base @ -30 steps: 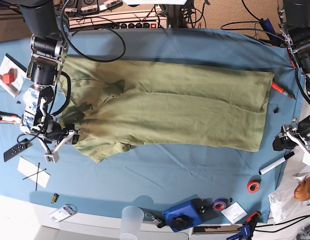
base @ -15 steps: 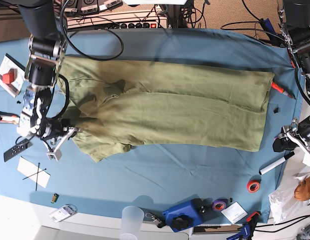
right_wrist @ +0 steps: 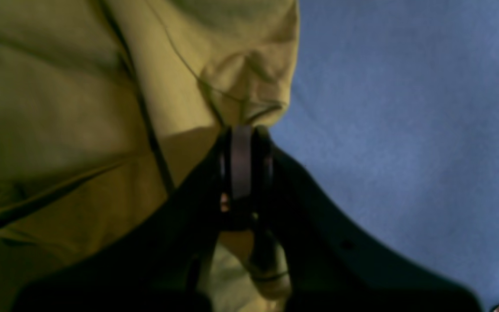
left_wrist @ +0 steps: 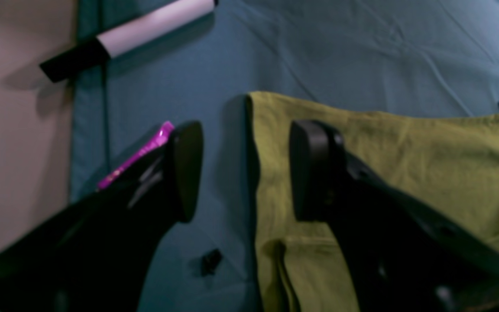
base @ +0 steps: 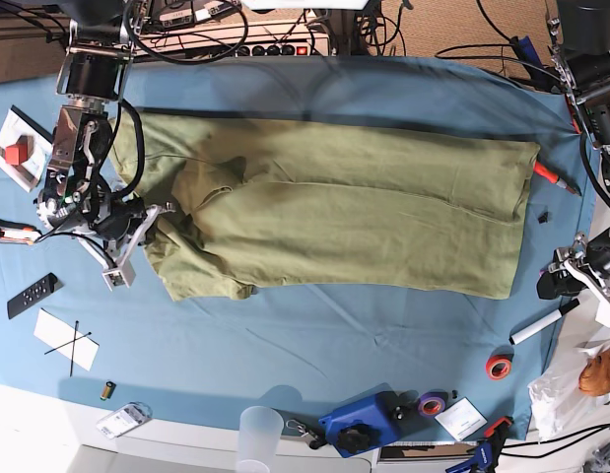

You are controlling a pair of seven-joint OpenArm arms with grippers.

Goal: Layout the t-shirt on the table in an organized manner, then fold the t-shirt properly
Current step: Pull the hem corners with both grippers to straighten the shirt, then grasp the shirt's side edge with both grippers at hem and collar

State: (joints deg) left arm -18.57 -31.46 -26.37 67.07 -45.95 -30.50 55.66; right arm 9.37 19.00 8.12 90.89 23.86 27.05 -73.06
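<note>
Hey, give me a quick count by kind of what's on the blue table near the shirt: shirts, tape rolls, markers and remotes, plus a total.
T-shirt: 1, the olive t-shirt
Tape rolls: 2, the red tape roll and the purple tape roll
Markers: 2, the white marker and the red marker
Remotes: 1, the black remote
Total: 6
</note>
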